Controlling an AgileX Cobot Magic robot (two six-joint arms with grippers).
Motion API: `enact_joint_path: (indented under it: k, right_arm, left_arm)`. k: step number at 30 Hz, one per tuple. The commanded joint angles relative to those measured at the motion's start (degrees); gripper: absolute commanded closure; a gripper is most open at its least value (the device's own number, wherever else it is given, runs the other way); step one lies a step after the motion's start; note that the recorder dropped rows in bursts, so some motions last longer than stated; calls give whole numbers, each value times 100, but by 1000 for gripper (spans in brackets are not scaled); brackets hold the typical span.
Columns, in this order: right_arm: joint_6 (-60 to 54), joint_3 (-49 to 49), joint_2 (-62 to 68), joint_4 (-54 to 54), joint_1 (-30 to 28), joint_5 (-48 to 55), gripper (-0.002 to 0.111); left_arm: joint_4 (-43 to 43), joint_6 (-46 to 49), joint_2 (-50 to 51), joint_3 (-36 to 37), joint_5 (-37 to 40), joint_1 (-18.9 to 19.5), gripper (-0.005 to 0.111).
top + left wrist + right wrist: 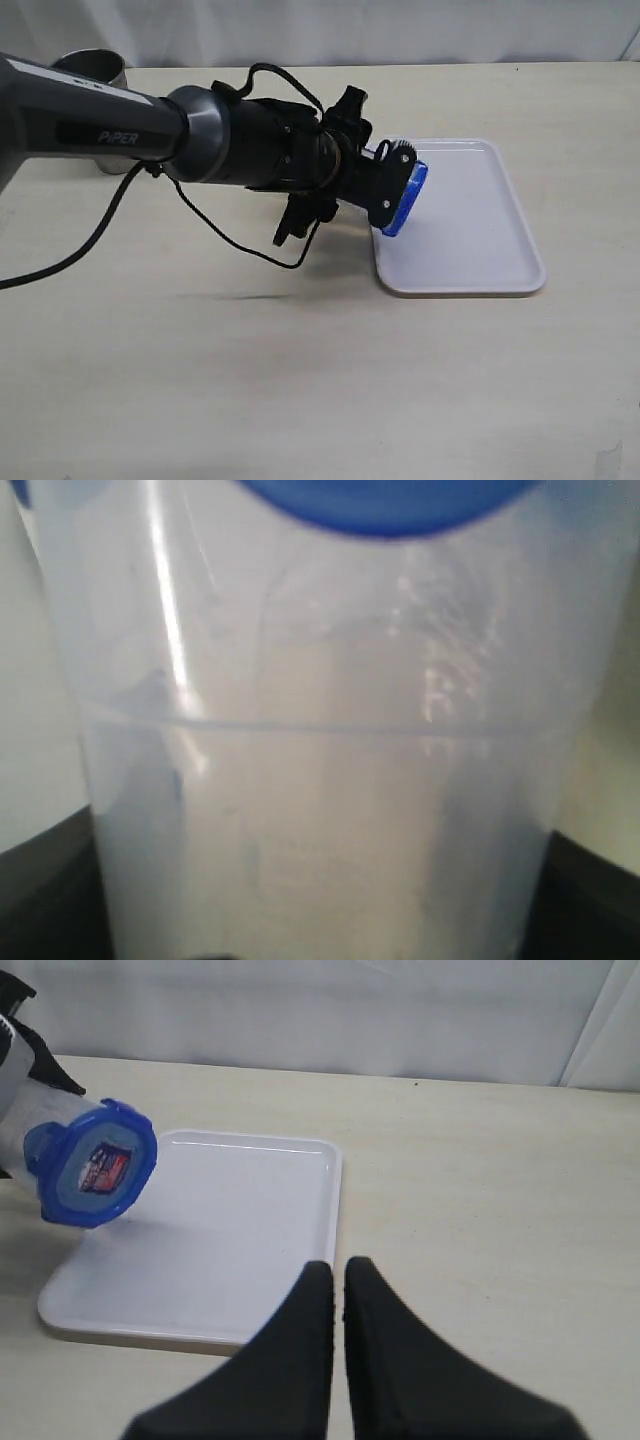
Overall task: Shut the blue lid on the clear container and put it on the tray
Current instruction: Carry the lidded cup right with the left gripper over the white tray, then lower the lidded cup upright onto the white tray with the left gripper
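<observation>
Container (320, 780) lies on its side, clamped in my left gripper (398, 188), filling that wrist view. Far left on the table I see a metal cup (95, 70). My left arm (150, 130) reaches right from there, and the lid (95, 1165) is seated on the container's mouth, sticker facing the right wrist camera. It hangs over the left edge of the tray (480, 220); contact I cannot tell. My right gripper (338, 1280) is pinched together with nothing in it, away from the tray.
</observation>
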Motion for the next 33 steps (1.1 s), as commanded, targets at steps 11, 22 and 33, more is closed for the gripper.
enact_joint_path:
  k: [11, 22, 33]
  right_arm:
    - [0, 10, -35, -8, -22, 19, 104]
    - [0, 10, -35, -8, -22, 19, 104]
    - [0, 10, -35, -8, -22, 19, 104]
  left_arm:
    - [1673, -26, -63, -65, 918, -702, 107]
    - [2093, -671, -63, -65, 823, -871, 107]
    - [2149, -2910, -63, -68, -822, -768, 107]
